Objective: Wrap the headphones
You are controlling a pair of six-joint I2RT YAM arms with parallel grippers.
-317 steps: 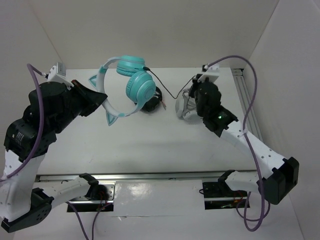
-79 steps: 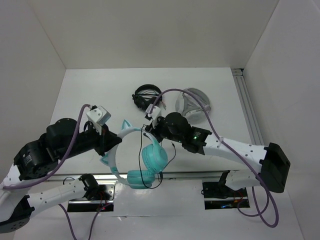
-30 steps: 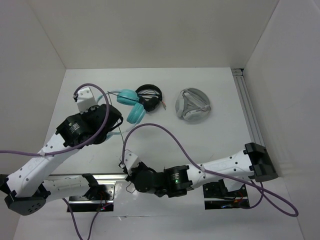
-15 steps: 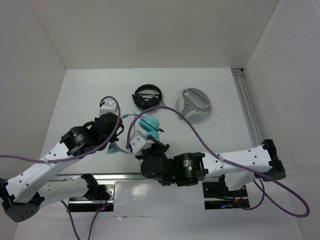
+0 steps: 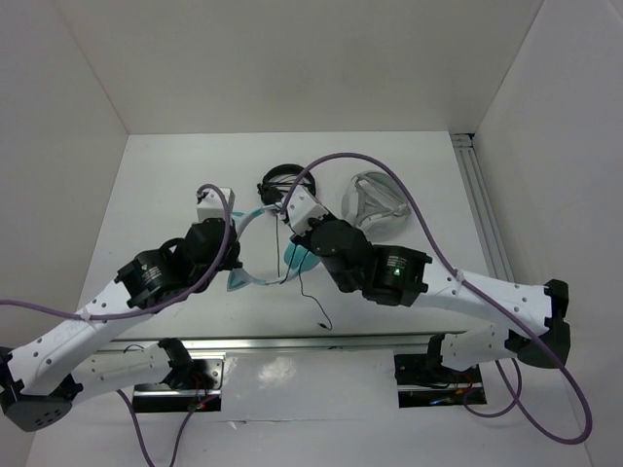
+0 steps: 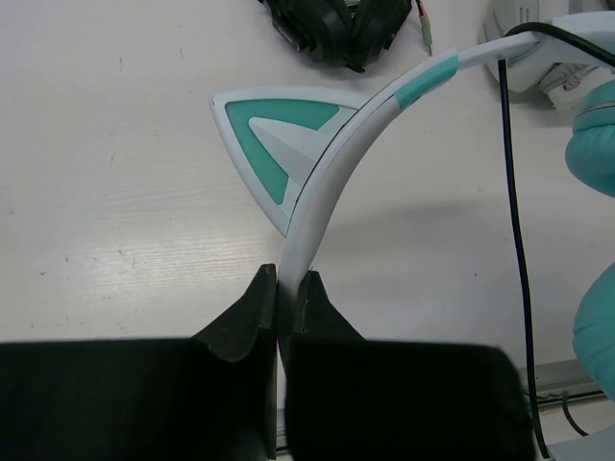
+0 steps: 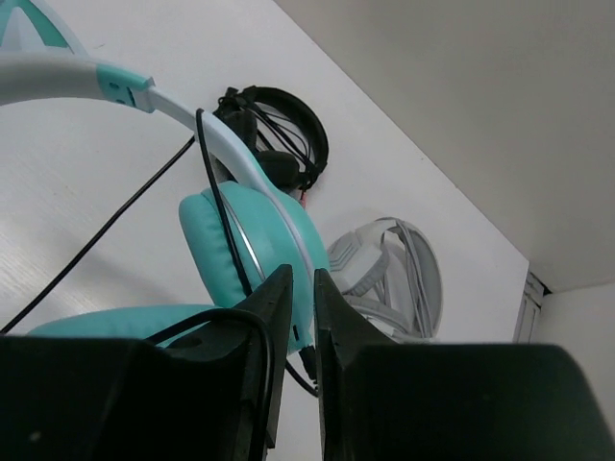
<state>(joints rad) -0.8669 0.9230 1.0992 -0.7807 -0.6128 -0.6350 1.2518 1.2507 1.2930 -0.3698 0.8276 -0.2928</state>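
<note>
Teal headphones (image 6: 327,182) sit mid-table, between the 2 arms and just in front of the small black headphones (image 5: 277,180). They are raised off the white table (image 5: 165,195), with their shadow on it below.

The headband is smooth, pale white-blue plastic, curved, with teal inserts. 2 triangular cat ears are in view, teal inside a pale rim. The 2 ear cups (image 7: 255,230) are round, teal and soft-padded. The thin black cable (image 6: 509,192) crosses the band and runs over one cup, with its loose end dangling near the table's front edge.

Left gripper (image 6: 285,283): black fingers clamped on the headband edge. Right gripper (image 7: 303,283): fingers nearly together with a thin slit between them, up against a cup. The cable loops beside one finger, but I can't tell if it is pinched.

The grey-white headphones (image 5: 375,204) are matte and folded, lying behind on the right.
</note>
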